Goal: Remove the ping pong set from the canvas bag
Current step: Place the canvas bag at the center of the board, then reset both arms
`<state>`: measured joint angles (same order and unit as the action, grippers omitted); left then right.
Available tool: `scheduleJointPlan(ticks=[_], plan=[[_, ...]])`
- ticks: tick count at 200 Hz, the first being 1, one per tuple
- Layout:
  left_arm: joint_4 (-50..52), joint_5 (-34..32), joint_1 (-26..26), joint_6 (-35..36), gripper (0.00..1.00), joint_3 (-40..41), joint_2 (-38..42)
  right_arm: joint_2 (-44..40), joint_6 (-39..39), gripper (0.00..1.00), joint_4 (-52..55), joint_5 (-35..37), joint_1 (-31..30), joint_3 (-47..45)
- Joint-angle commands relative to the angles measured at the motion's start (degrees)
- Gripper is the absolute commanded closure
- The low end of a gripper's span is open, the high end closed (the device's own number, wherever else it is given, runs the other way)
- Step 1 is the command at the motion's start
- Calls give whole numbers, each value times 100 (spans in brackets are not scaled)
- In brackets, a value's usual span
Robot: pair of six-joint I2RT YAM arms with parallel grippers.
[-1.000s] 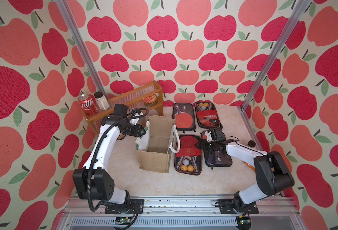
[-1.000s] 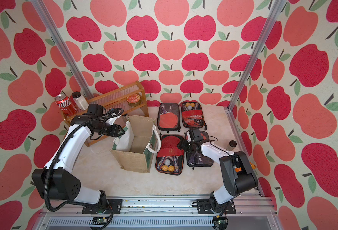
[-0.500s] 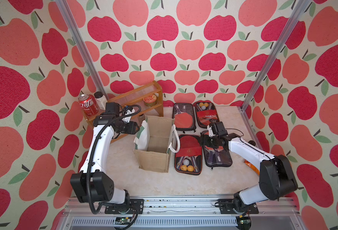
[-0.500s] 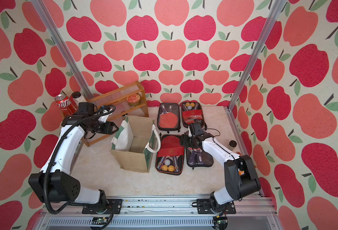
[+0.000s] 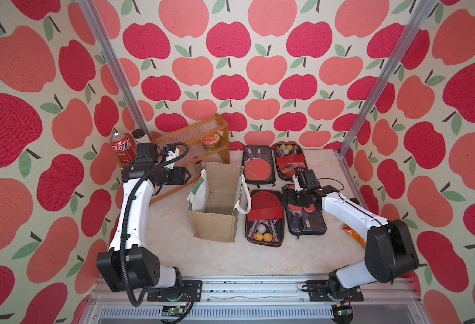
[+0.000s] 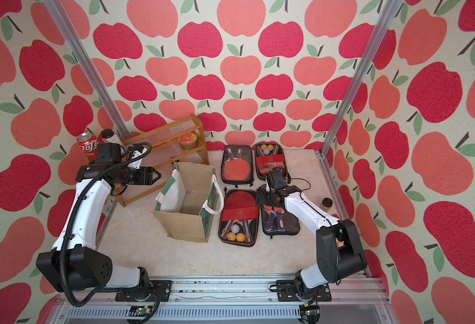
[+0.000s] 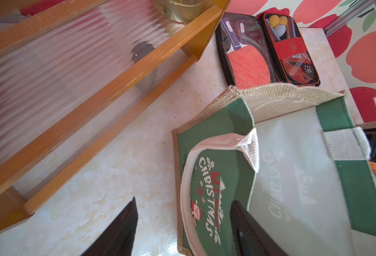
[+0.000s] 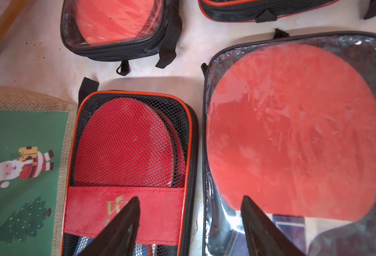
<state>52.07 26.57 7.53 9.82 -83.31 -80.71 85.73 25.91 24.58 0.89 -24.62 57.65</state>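
Left gripper [image 5: 188, 175] just backs off the bag [image 5: 216, 207], jaws wide, empty. Right gripper [image 8: 189, 228] is wide too, over the near-right set [image 5: 305, 213]. Bag looks empty, so pretty much done.

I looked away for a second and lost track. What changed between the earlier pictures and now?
The left gripper let go of the canvas bag rim it was at a second ago, opened, and drew back toward the wooden rack. The right gripper, open, pulled back across the clear paddle case. The bag and all four paddle cases stayed put.
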Motion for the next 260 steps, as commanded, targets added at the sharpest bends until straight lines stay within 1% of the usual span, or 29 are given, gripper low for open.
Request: scheduleJointPlan(ticks=[1, 7, 34, 39, 48, 52, 56, 81, 98, 121, 133, 152, 168, 176, 178, 187, 198, 202, 217, 230, 260], plan=[[-591, -381, 29, 25, 15, 556, 46, -135, -294, 25, 234, 492, 15, 207], [-753, -446, 29, 13, 13, 707, 47, -165, -334, 25, 240, 591, 19, 217], [-1406, -718, 74, -69, 11, 1274, -27, -296, -433, 23, 262, 1051, 28, 265], [-1512, -735, 106, -102, 7, 1343, -46, -321, -437, 22, 258, 1126, 28, 272], [-1758, -727, 166, -176, 6, 1541, -61, -375, -431, 22, 234, 1272, 28, 256], [-1868, -717, 185, -226, 1, 1599, -70, -394, -445, 22, 211, 1332, 32, 239], [-1966, -700, 218, -257, 0, 1674, -89, -418, -474, 21, 175, 1389, 28, 215], [-2594, -773, 300, -447, 1, 2044, -255, -667, -725, 20, -292, 1790, 28, -120], [-3116, -977, 300, -778, 1, 2321, -366, -886, -939, 19, -796, 1968, 28, -453], [-3807, -947, 302, -864, 1, 2596, -571, -1155, -1157, 17, -1653, 2319, 28, -979], [-4152, -928, 302, -935, 1, 2711, -712, -1286, -1305, 16, -2137, 2445, 28, -1287], [-4702, -924, 280, -1022, 1, 2905, -869, -1456, -1537, 10, -2649, 2600, 28, -1625], [-5193, -1012, 233, -1062, 1, 3094, -957, -1507, -1707, 8, -2717, 2831, 45, -1695], [-5445, -1135, 189, -1046, 1, 3203, -1001, -1478, -1786, 5, -2628, 2844, 75, -1665], [-5517, -1156, 177, -1038, 1, 3228, -1011, -1467, -1805, 4, -2608, 2960, 90, -1651], [-5778, -1279, 117, -997, 1, 3333, -1076, -1400, -1894, 4, -2483, 3075, 138, -1588], [-6009, -1443, 40, -951, 1, 3409, -1139, -1310, -1986, 3, -2403, 3212, 230, -1523], [-5941, -1454, 7, -916, 0, 3361, -1163, -1278, -2012, 2, -2397, 3268, 265, -1512], [-5834, -1618, -79, -877, 1, 3307, -1244, -1213, -2147, 2, -2509, 3236, 409, -1550], [-5934, -1595, -85, -884, 1, 3412, -1199, -1168, -2242, 2, -2676, 3185, 512, -1602], [-6773, -1519, -76, -829, 1, 4127, -992, -910, -2380, 2, -2892, 3166, 718, -1625]])
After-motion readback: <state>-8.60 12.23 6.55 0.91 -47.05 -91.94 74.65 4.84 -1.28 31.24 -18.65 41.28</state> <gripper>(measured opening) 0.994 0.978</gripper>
